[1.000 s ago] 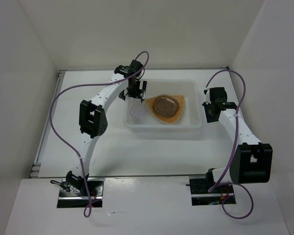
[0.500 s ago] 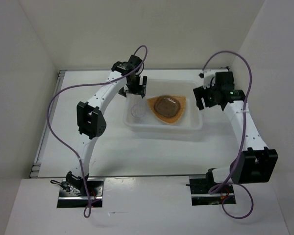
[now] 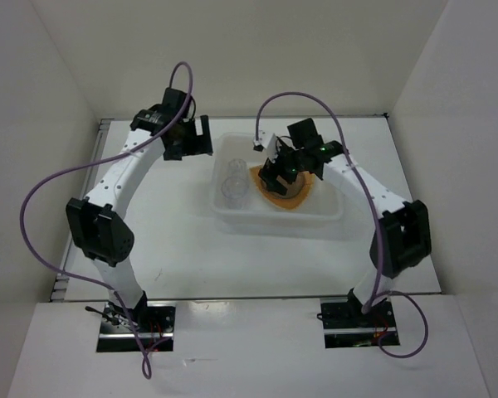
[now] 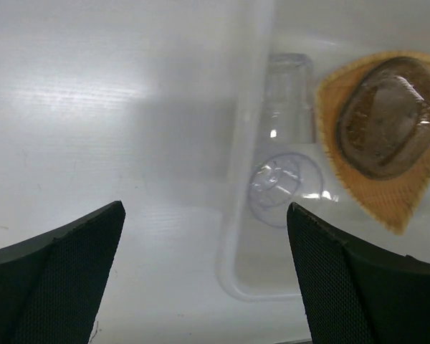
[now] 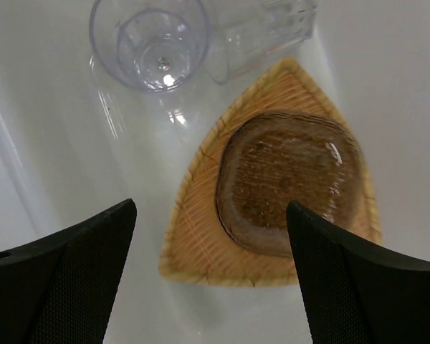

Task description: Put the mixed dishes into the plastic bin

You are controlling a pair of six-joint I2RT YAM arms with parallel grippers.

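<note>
In the plastic bin (image 3: 275, 215) lies the orange plate (image 5: 201, 240) bearing a grey-brown saucer (image 5: 287, 183). Left of it one clear cup (image 5: 149, 43) stands, and a second cup (image 5: 261, 27) lies sideways. The right gripper (image 5: 211, 215) hangs wide, empty, above the plate; the left gripper (image 4: 206, 215), equally wide, hangs over the bin's left wall.

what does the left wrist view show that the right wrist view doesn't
Only the left wrist view: the bare table outside the bin, and the bin's rounded corner and side wall seen from outside.
Only the right wrist view: little new, just a closer look, with the orange plate showing its ribs clearly.
Both: the brown saucer on the plate, the upright cup beside a second cup that looks tipped on its side, and an open, empty end effector, left or right.
</note>
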